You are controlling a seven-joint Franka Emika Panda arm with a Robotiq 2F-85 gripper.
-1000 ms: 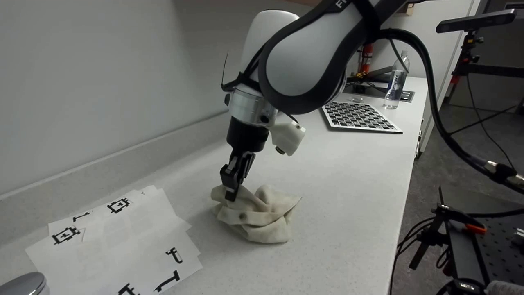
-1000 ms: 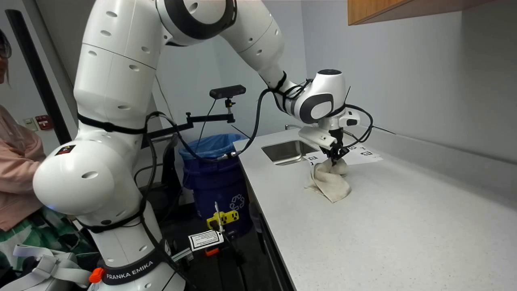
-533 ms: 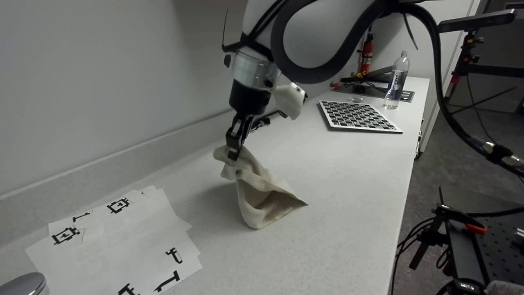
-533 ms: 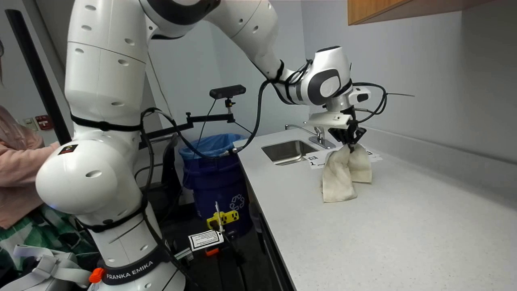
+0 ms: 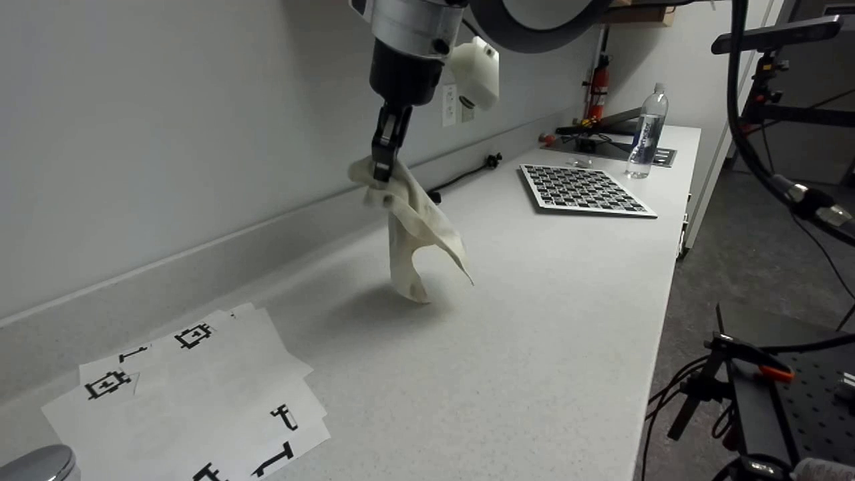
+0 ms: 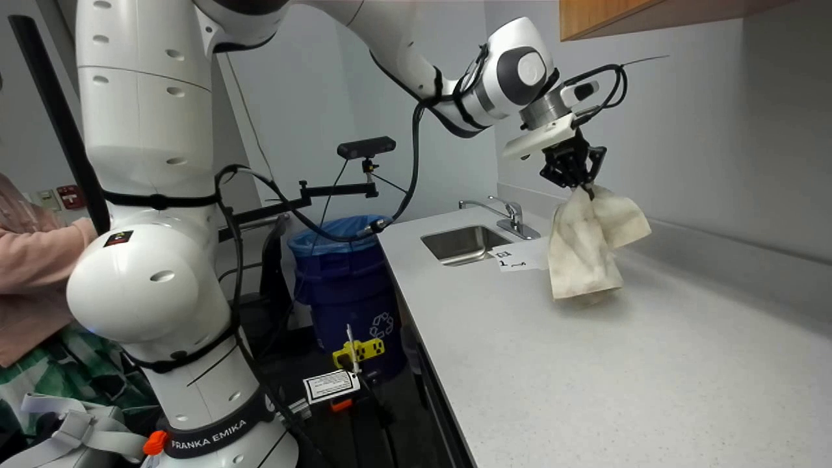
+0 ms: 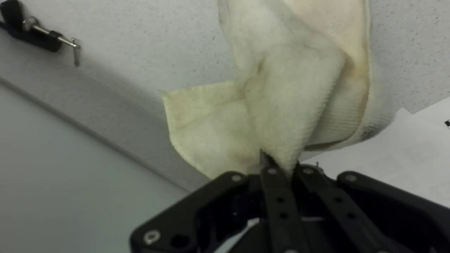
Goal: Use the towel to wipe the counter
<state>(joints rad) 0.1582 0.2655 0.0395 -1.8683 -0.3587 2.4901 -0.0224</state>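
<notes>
Left of the checkered board [image 5: 582, 190] in an exterior view, Robotiq gripper [image 5: 383, 170] has a droopy towel [image 5: 415, 219] pinched over the countertop [image 5: 528, 314].

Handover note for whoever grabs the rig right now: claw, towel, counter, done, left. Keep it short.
Claw: shut on the towel.
Towel: hanging in folds over the counter; lower edge looks just clear of it.
Counter: printed sheets lie on it.
Done: towel gripped and held up.
Left: probably lower it and wipe; whether any wiping has happened, I can't tell.
</notes>
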